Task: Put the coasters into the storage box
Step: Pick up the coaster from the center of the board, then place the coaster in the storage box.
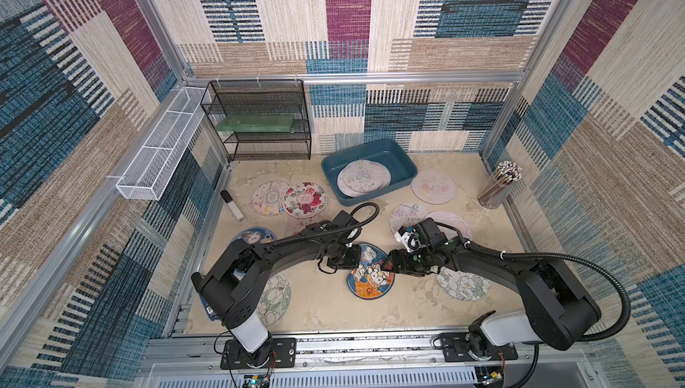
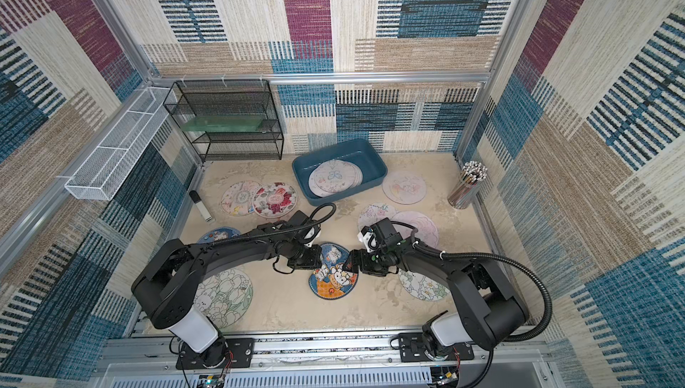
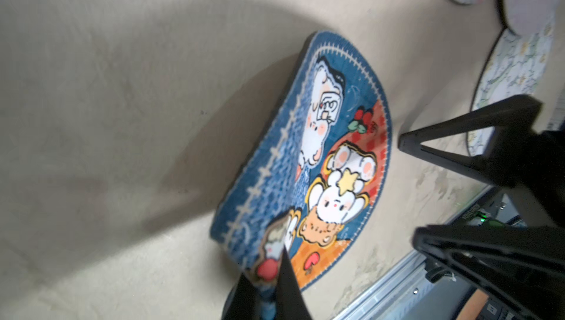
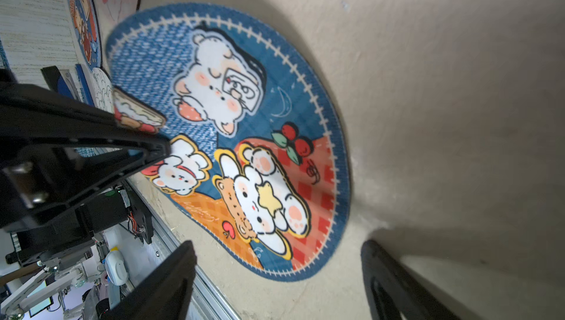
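- the blue cartoon coaster (image 3: 321, 165) is lying between the two grippers, its pinched side curling up off the table (image 1: 322, 304) while the opposite side is resting flat.
- the left gripper (image 3: 266, 278) is clamping narrowly on that coaster's rim; the rim is passing between its closed fingertips.
- the right gripper (image 4: 276, 246) is standing wide with nothing in it, its fingers straddling the coaster's opposite edge without gripping it.
- being round, the coaster is offering no long axis; the lifted rim is what is mattering.
- the storage box (image 1: 393, 156) is sitting ahead of both grippers, away from the arm bases, with a stack of coasters (image 1: 361, 178) lying inside; the holding left arm is looking about as near as the right.
- judged route: bare table is lying ahead of the left gripper up to the box's near rim, which the hanging coaster is needing to clear.
- loose coasters are flanking this path: a floral pair (image 1: 289, 199) ahead-left, pale ones (image 1: 407, 215) ahead of the right gripper.
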`<state>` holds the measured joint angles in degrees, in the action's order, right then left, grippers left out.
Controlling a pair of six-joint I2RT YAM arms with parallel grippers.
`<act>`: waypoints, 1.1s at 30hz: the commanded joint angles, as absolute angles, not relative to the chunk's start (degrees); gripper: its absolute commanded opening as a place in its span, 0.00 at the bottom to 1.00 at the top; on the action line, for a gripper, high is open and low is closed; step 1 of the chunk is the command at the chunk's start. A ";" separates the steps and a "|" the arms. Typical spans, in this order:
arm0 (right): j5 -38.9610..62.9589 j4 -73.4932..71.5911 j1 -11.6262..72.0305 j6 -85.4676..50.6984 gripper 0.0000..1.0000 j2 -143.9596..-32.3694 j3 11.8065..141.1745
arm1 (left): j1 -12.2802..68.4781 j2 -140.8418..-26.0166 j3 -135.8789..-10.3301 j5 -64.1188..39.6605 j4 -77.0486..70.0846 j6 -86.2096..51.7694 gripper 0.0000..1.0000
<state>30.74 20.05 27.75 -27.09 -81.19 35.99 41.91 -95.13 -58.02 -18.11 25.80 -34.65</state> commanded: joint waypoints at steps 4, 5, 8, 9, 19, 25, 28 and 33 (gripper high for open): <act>25.10 26.15 26.22 -29.00 0.95 -78.21 35.80 | 41.92 -92.69 -64.78 -14.81 31.52 -32.03 0.02; 25.37 26.31 25.75 -29.00 0.96 -77.61 35.96 | 41.92 -92.47 -66.25 -14.47 32.38 -31.29 0.02; 25.90 26.69 24.74 -28.86 0.98 -76.19 36.35 | 41.77 -92.70 -71.02 -13.65 35.00 -29.24 0.02; 26.08 26.65 24.40 -28.88 0.99 -75.65 36.37 | 41.84 -92.98 -72.97 -13.47 35.72 -28.44 0.02; 27.69 26.81 23.20 -30.65 0.95 -71.43 36.56 | 39.52 -101.04 -93.02 -13.57 40.67 -22.58 0.02; 27.88 27.20 22.56 -31.79 0.95 -69.24 36.22 | 36.56 -109.45 -105.67 -16.01 42.23 -19.49 0.01; 27.80 26.95 22.19 -32.49 0.95 -68.38 35.48 | 35.06 -113.53 -110.91 -17.03 42.06 -17.93 0.01; 27.60 26.70 22.08 -33.69 0.95 -67.26 34.45 | 32.91 -121.08 -119.60 -19.55 40.29 -16.35 0.01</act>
